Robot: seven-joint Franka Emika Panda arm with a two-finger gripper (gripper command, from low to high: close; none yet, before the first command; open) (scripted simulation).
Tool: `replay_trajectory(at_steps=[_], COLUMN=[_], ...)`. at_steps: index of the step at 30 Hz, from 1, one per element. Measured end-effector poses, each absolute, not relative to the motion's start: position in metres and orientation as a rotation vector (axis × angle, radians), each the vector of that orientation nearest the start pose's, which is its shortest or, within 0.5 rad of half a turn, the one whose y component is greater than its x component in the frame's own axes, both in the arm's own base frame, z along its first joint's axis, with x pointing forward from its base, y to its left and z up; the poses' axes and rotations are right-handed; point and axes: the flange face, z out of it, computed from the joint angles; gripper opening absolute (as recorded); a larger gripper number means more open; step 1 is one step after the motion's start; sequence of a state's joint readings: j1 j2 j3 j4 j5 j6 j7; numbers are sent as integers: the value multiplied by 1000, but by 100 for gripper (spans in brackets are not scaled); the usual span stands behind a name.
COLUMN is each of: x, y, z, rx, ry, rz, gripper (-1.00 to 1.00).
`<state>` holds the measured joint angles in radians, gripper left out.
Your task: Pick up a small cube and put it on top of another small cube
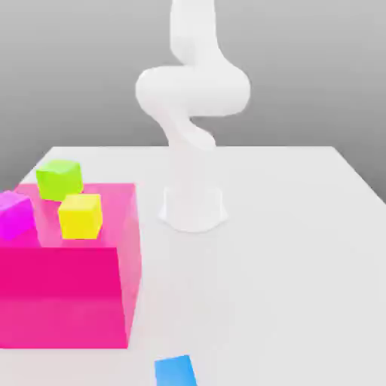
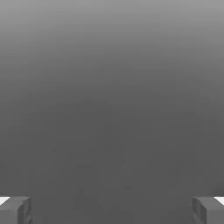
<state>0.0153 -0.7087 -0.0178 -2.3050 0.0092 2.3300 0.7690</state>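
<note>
At the bottom edge of the exterior view, just right of the block's corner and cut off by the frame, lies the blue cube (image 1: 176,371), the one to be picked up. Over on the far left, partly out of the frame, the purple cube (image 1: 15,215) sits near the lime-green cube (image 1: 60,180) and the yellow cube (image 1: 81,216), all three looking to be up on the big pink block (image 1: 60,294). The white arm (image 1: 192,90) rises from its base in the upper middle. In the hand view the gripper (image 2: 112,211) stands released, its two fingers wide apart with nothing between them.

To my eye the job is at its very start: the reach for the blue cube. The next move calls for bringing the hand over that cube, turning it to match the cube's slightly skewed sides, and coming down with the fingers spread.

Pale table (image 1: 286,264) lies open through the centre and right of the frame, so the approach looks roomy from there. The block's right-hand wall is the edge to mind. Later the lift should clear its top, and the yellow cube, close to the purple one, could be knocked during the placing.
</note>
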Motion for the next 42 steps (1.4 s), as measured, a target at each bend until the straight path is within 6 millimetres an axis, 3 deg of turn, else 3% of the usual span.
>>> replay_trajectory(at_steps=[7, 15, 21, 27, 32, 33, 39, 42], x=[459, 512, 525, 514, 511, 510, 510, 511], y=[-9, -12, -17, -24, -26, -26, -26, -26], z=[572, 434, 325, 216, 143, 136, 132, 158], rx=[-2641, -2793, -2901, -3006, -3023, -3023, -3023, -3024], ry=[983, 942, 907, 865, 856, 856, 856, 855], rz=[-712, -446, -243, -36, -2, -1, 1, 0], gripper=[0, 0, 0, 0, 0, -100, -100, -100])
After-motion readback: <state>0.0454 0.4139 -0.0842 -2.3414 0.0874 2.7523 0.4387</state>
